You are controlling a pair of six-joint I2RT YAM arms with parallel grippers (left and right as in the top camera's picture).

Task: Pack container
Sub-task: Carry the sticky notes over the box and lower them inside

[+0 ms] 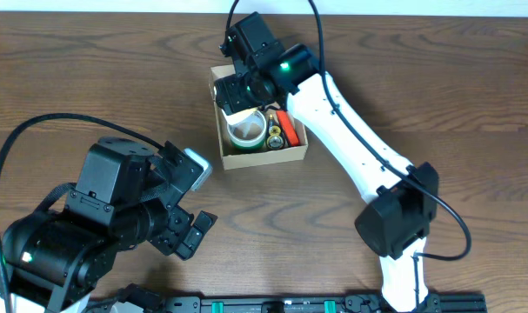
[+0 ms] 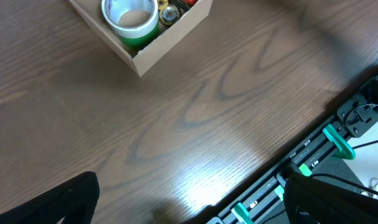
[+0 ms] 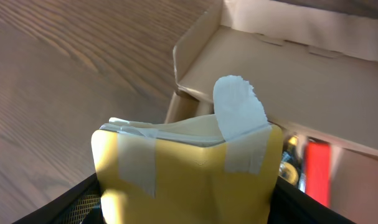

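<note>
The container (image 1: pixel 264 160) is a small tan cardboard box at the table's middle back, its flap lid open. It also shows in the left wrist view (image 2: pixel 170 40) and the right wrist view (image 3: pixel 288 62). Inside are a green-edged tape roll (image 1: pixel 246 131) (image 2: pixel 129 14), a gold item (image 1: pixel 275 136) and a red item (image 1: pixel 287 127) (image 3: pixel 316 171). My right gripper (image 1: pixel 238 90) (image 3: pixel 189 208) hangs over the box's back left corner, holding a yellow packet (image 3: pixel 189 174) with white tape strips. My left gripper (image 1: pixel 194 204) (image 2: pixel 189 211) is open and empty, high at the front left.
A black rail with green clips (image 1: pixel 272 304) (image 2: pixel 313 158) runs along the table's front edge. The right arm's white link (image 1: pixel 350 130) slants from the box to its base at the front right. Black cables loop over the back and the left.
</note>
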